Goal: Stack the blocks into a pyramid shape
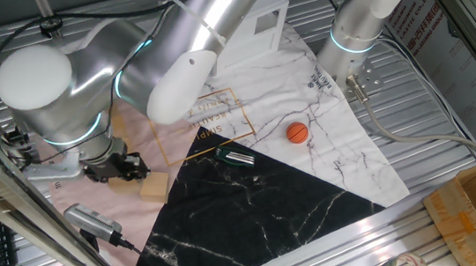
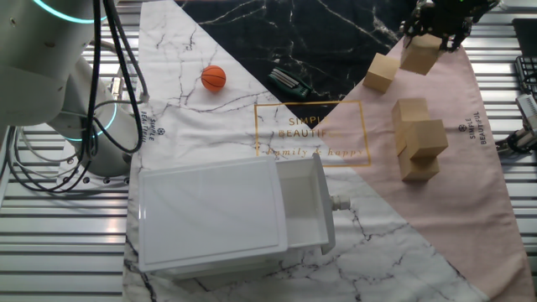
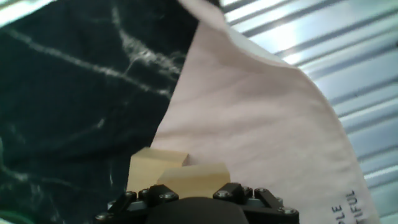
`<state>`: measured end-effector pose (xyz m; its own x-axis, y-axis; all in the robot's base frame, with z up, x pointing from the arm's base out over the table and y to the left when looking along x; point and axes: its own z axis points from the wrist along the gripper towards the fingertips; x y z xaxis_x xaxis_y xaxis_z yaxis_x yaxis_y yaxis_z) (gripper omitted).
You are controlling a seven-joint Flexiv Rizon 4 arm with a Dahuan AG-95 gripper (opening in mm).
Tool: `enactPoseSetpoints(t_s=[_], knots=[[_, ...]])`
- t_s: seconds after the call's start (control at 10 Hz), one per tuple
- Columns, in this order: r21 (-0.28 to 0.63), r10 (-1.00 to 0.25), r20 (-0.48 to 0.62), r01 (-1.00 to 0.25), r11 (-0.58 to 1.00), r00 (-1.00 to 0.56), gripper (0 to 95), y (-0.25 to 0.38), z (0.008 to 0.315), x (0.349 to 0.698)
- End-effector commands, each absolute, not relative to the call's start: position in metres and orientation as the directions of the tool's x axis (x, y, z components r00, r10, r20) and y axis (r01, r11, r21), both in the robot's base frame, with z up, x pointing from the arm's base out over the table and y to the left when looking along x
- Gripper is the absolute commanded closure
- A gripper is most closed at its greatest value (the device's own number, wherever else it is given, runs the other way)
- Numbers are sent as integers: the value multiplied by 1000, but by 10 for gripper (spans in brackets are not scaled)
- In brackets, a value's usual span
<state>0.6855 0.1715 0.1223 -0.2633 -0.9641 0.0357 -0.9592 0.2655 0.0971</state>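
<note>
A ribbed metal desk (image 2: 50, 252) is covered by a marble-print cloth (image 2: 210, 126) in white, black and pink. A white drawer box (image 2: 226, 214) lies near one edge. Stacked blocks (image 2: 419, 138) are seen on the pink corner, a loose block (image 2: 382, 72) beside them. One block (image 2: 421, 52) is pinched by the end effector (image 2: 440, 25). A tilted release could topple the stack. An orange ball (image 2: 213, 78) rests apart.

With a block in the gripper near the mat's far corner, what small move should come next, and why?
Probably carry it toward the block cluster. The gripper is shut on a held block that looks lifted off the pink cloth, beside a loose block, while the cluster sits apart and shows no pyramid yet.
</note>
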Motion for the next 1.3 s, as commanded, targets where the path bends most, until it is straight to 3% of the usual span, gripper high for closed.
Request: enactPoseSetpoints(t_s=[0.1,0.9,1.3], knots=[[75,-975,31,-972,221,-219,950,165,120,679],[25,-981,59,-983,184,-182,950,149,111,662],[-53,-999,42,-999,3,-5,950,148,112,662]])
